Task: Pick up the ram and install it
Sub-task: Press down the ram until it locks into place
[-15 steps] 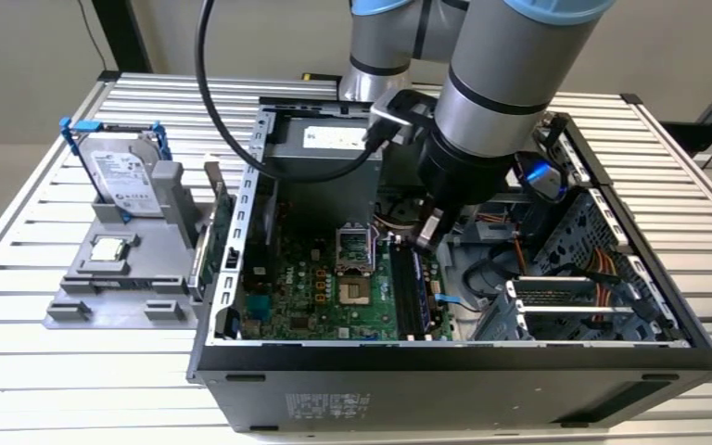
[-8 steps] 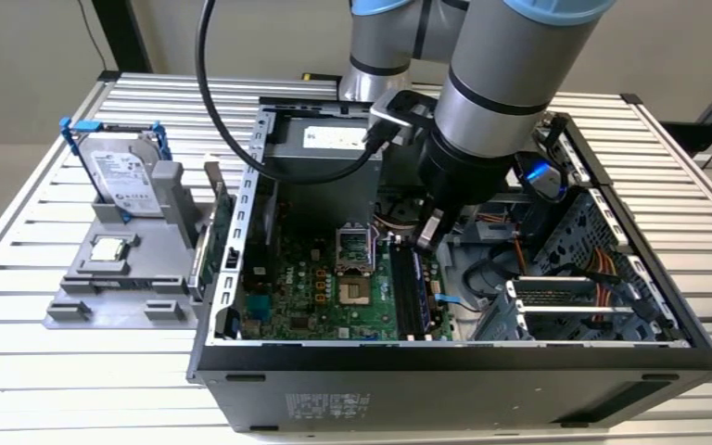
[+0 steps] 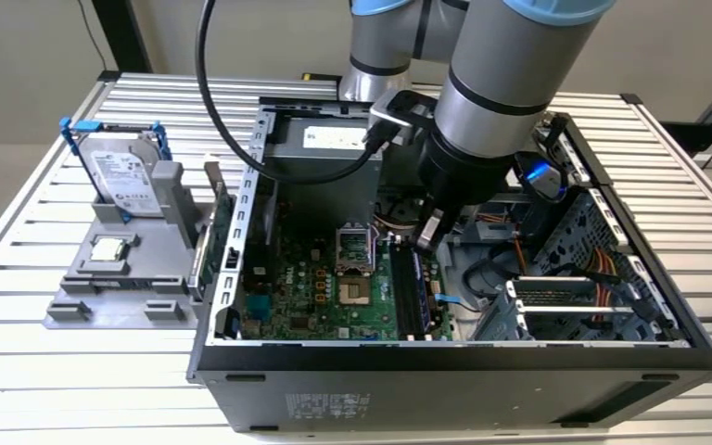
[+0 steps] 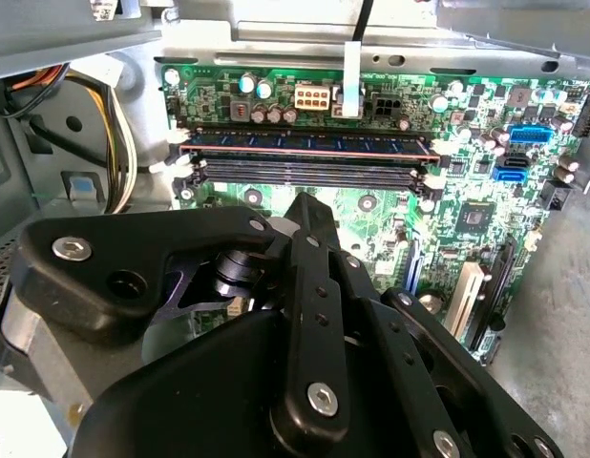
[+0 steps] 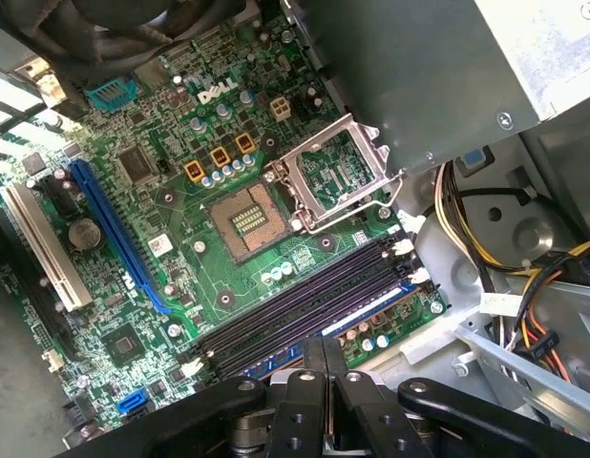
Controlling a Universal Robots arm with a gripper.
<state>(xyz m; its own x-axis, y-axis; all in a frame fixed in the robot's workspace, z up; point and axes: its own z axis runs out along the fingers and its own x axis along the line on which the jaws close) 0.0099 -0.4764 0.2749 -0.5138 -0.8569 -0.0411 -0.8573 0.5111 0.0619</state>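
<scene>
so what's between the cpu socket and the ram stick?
Empty dark memory slots lie between the CPU socket and the ram, seen in the first wrist view.

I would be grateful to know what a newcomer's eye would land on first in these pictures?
First, the thick grey robot arm reaching down into the open black computer case on the slatted metal table. Below its black hand lies the large green motherboard with its open processor socket beside long dark memory slots; a long thin dark blue ram stick sits in the slot bank. Left of the case in the exterior view, a silver box-shaped hard drive stands in a grey holder.
</scene>
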